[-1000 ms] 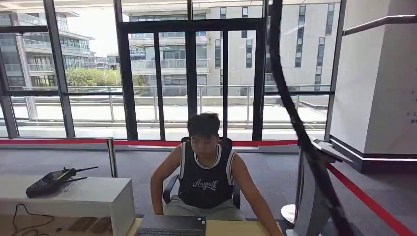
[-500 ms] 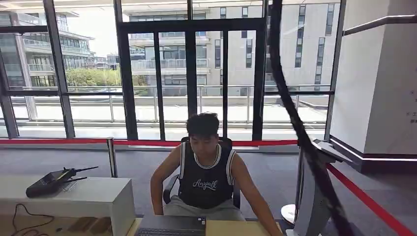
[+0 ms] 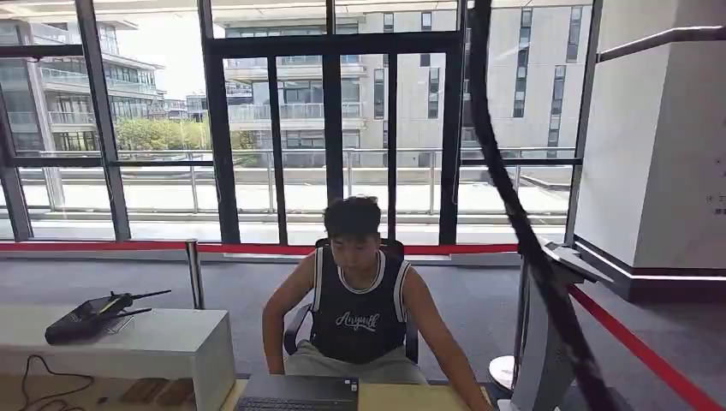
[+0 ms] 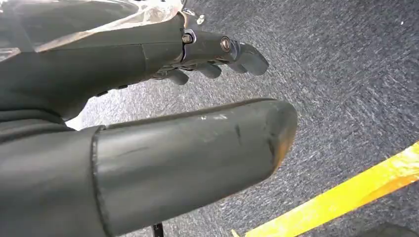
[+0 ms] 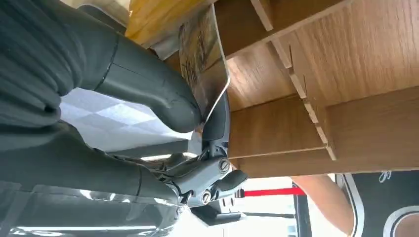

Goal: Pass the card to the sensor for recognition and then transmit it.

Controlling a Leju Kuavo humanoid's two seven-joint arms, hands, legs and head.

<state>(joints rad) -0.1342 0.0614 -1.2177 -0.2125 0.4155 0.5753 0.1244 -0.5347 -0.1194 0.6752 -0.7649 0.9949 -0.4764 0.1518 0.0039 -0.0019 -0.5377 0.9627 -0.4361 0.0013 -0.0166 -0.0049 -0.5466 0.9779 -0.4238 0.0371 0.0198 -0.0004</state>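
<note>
I have the desk (image 3: pixel 411 399) at the bottom edge of my head view, with a person (image 3: pixel 360 300) seated behind it and a laptop (image 3: pixel 300 394) in front of them. In my right wrist view a wooden slotted structure (image 5: pixel 316 98) looms close, its dividers forming compartments; from this angle I cannot tell what, if anything, sits inside them. My right hand (image 5: pixel 163 133) pinches the card (image 5: pixel 205 74) between thumb and a finger, the card's edge standing up just beside the wooden dividers. My left hand (image 4: pixel 163 113) hangs over grey carpet with a yellow floor stripe (image 4: pixel 341 197) near; its fingers are apart and it holds nothing.

I judge the step in hand to be carrying the card to the sensor, which I cannot pick out here. Next I need to find the reader face and bring the card flat against it, keeping the pinch firm so the thin card does not slip
</note>
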